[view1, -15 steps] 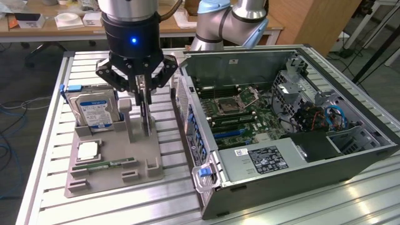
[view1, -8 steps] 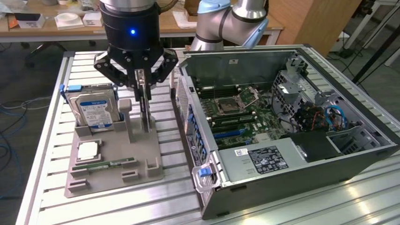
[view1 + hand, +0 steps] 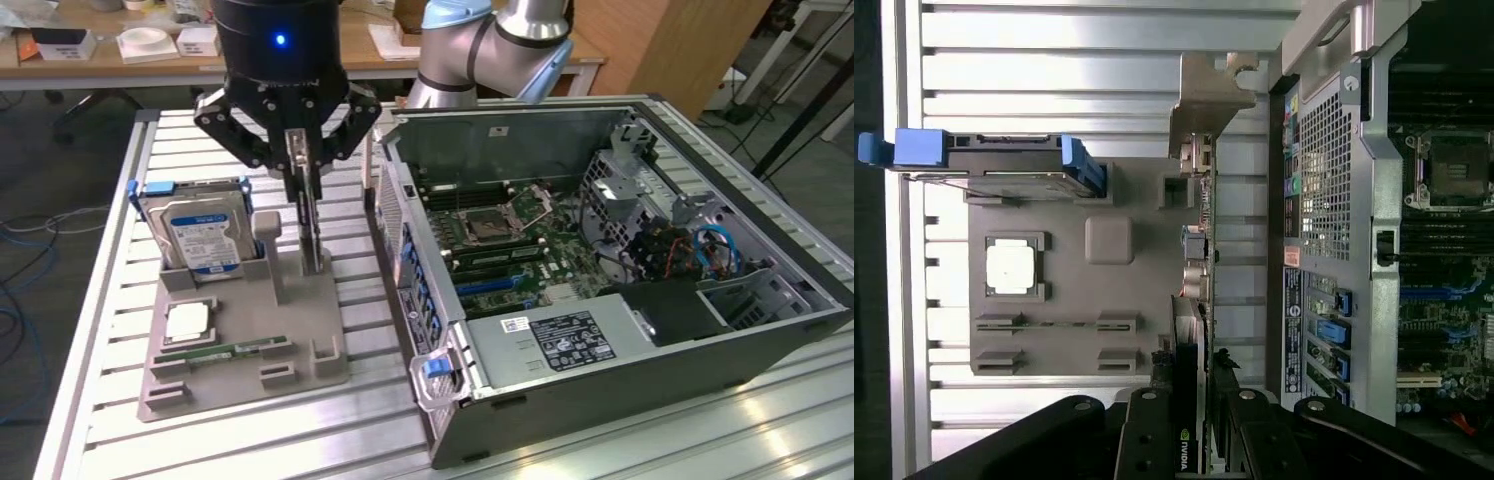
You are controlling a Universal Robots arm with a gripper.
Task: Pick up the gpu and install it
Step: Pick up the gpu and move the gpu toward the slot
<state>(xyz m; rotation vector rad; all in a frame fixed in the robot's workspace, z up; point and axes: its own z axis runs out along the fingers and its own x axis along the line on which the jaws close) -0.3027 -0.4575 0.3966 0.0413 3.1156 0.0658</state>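
Observation:
The gpu (image 3: 311, 222) is a slim dark card standing upright on edge, its lower end at the back of the grey holder (image 3: 240, 375). I cannot tell whether it still rests in the holder's slot. My gripper (image 3: 299, 165) hangs straight above the holder, shut on the card's upper end with a finger on each face. In the wrist view the gpu (image 3: 1197, 250) shows edge-on. Its silver end bracket (image 3: 1206, 95) points away from my gripper (image 3: 1189, 425), whose black fingers (image 3: 1144, 440) clamp both sides of the card.
The grey holder also carries a silver hard drive (image 3: 200, 238) in blue rails, a CPU (image 3: 187, 318) and a green RAM stick (image 3: 220, 352). An open computer case (image 3: 454, 300) with its motherboard (image 3: 514, 235) lies close on the exterior view's right. The table is slatted metal.

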